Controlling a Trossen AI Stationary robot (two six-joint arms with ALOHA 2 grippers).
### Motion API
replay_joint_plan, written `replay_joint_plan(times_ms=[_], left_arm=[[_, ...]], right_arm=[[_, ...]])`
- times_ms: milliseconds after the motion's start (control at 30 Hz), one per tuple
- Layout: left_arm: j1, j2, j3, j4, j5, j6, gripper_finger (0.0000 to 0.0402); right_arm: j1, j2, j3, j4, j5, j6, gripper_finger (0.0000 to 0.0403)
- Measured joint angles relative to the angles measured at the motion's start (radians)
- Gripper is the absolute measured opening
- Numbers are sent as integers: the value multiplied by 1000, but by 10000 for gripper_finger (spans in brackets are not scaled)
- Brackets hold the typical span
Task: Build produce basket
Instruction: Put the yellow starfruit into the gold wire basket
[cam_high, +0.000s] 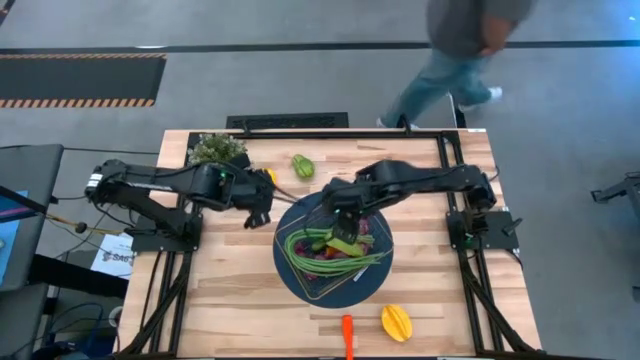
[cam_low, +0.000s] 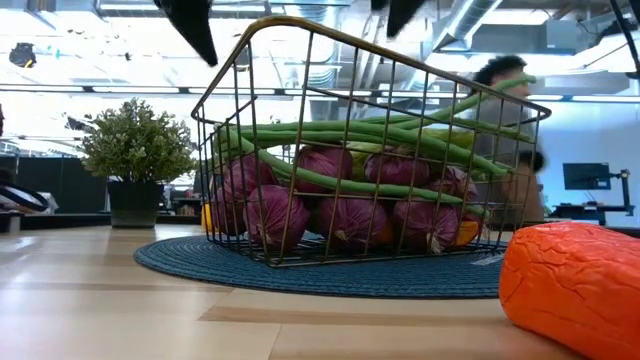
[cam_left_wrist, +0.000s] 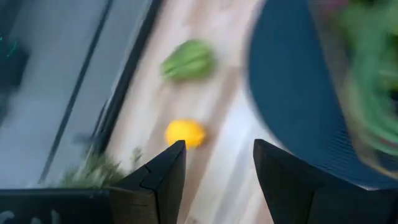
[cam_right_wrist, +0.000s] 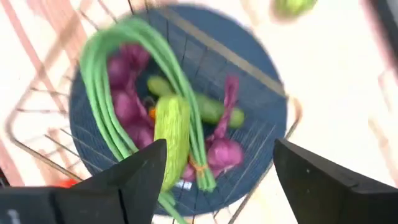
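— Most of the produce is already in my wire basket (cam_high: 318, 218), which sits on the dark blue round mat (cam_high: 300, 280) at the middle of the desk (cam_high: 230, 300). Long green beans (cam_high: 322, 256) lie across the top, red onions (cam_low: 345, 215) are packed beneath, and a pale green cucumber-like piece (cam_right_wrist: 172, 134) rests among them.

— What is left outside?

— Four pieces, as far as I can see. A green pepper (cam_high: 302, 166) lies on the desk beyond the mat, towards the far edge. A small yellow piece (cam_left_wrist: 185, 132) sits near it, beside my left arm. A yellow pepper (cam_high: 396, 322) and an orange carrot (cam_high: 347, 334) wait at the near edge. I judge the job well past halfway.

— Where are your claws?

— My right claw (cam_right_wrist: 221, 165) hangs directly over the basket, its fingers spread wide and holding nothing; the cucumber-like piece lies just below, between them. My left claw (cam_left_wrist: 214, 171) hovers above bare desk beside the mat's left rim, fingers parted and empty. The small yellow piece lies just ahead of it and the green pepper farther on, both well clear of its fingers.

— Anything else on the desk?

— One leafy potted plant (cam_high: 217, 149) stands at the far left corner. A person (cam_high: 462, 50) walks past behind the desk.
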Motion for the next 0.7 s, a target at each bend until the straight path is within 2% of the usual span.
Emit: replay_joint_plan(times_ms=[100,167,333,400,567,700], left_arm=[[81,-5,-77,-20,-7,-101,176],[132,-10,-142,20,34,-105,176],[236,-4,-326,214,290,91,176],[261,2,-368,228,350,109,176],[279,6,-377,253,377,10,176],[233,6,-347,258,445,10,176]], right_arm=[[0,-12,86,2,12,-11,309],[0,-28,123,6,17,-23,309],[-1,-133,95,1,33,7,309],[-1,-158,96,5,60,21,309],[7,-224,96,5,107,38,309],[7,-242,95,1,105,61,309]])
